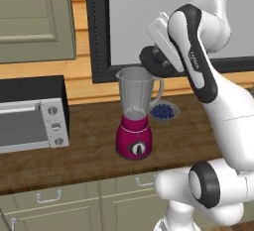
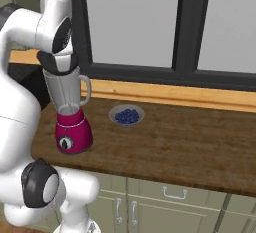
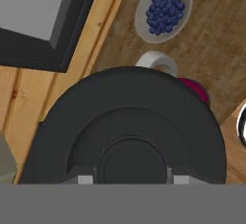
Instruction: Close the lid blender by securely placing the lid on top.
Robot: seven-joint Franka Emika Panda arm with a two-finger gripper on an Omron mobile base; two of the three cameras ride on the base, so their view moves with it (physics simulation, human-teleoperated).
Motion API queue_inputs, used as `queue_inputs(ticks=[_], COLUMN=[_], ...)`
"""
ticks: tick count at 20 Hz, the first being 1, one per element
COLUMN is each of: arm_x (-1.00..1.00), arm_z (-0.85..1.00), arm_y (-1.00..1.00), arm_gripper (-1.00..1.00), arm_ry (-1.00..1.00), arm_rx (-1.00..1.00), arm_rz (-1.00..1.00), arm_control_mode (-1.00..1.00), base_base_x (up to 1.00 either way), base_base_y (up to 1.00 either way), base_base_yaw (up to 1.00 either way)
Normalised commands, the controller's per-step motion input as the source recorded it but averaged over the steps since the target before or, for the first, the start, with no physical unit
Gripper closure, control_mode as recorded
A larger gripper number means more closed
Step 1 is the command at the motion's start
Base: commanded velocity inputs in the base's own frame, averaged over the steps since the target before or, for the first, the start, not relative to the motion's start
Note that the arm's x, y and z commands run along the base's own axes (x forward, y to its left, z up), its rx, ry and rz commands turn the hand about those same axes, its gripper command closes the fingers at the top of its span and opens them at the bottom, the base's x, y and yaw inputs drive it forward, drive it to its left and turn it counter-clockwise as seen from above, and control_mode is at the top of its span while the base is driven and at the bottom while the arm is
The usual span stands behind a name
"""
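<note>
A: Where's the lid (image 3: 129, 122)?

B: Just above the blender (image 1: 135, 113) jar's rim, clamped at its centre knob by the pincer (image 3: 129, 177). The blueberry bowl (image 3: 162, 11) sits at one o'clock on the bench (image 2: 190, 142).

A: Handling?

B: Probably light, stiff and smooth; that knob looks the surest hold.

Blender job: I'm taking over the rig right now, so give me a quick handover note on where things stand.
Claw: shut on the lid, gripping its centre knob.
Lid: held in the air at the blender jar's rim, offset to one side in the left base view, not seated.
Blender: upright on the counter, jar open, beside the bowl of blueberries.
Done: lid picked up and brought over.
Left: centre, lower, seat, release.
</note>
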Motion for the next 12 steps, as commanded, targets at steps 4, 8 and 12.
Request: queue_inputs(ticks=[4,8,12], arm_x=[0.48,0.51,0.32], arm_z=[0.00,0.00,-0.06], arm_y=[0.28,0.18,0.18], arm_gripper=[1.00,1.00,1.00], arm_ry=[0.19,0.16,0.09], arm_rx=[-0.03,-0.03,-0.02], arm_rz=[-0.03,-0.03,-0.05], arm_control_mode=[-1.00,-1.00,-1.00], base_base_x=[0.00,0.00,0.00], base_base_y=[0.00,0.00,0.00], base_base_yaw=[0.00,0.00,0.00])
